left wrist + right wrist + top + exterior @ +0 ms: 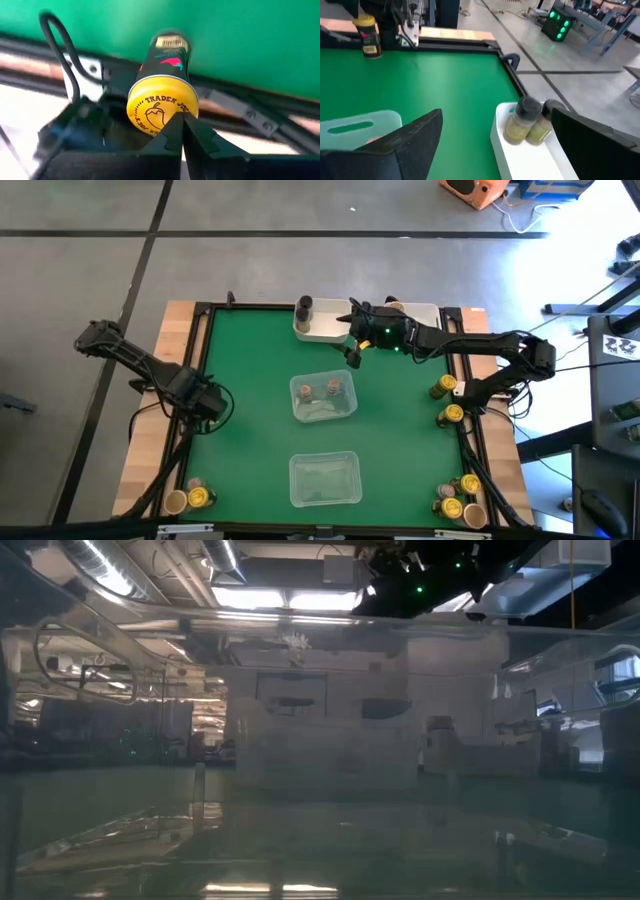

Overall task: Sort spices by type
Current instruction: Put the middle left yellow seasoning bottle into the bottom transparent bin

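Left wrist view: closed left gripper [182, 131] facing yellow-lidded, dark-labelled cylindrical spice jar [162, 102], long axis pointing away from fingers. Right gripper [495, 145] spread wide, empty, beside white rectangular bin [530, 160], well apart.

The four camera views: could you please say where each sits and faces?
High view: above the table, facing down on the green mat; both arms show, left gripper and right gripper.
Low view: table height, facing level through clear plastic into the room; part of an arm at top.
Left wrist view: on the left arm, facing a yellow-lidded jar at the mat's edge; its gripper shows, shut.
Right wrist view: on the right arm, facing the white bin; its gripper shows, open.
Shared: both wrist views show that jar.
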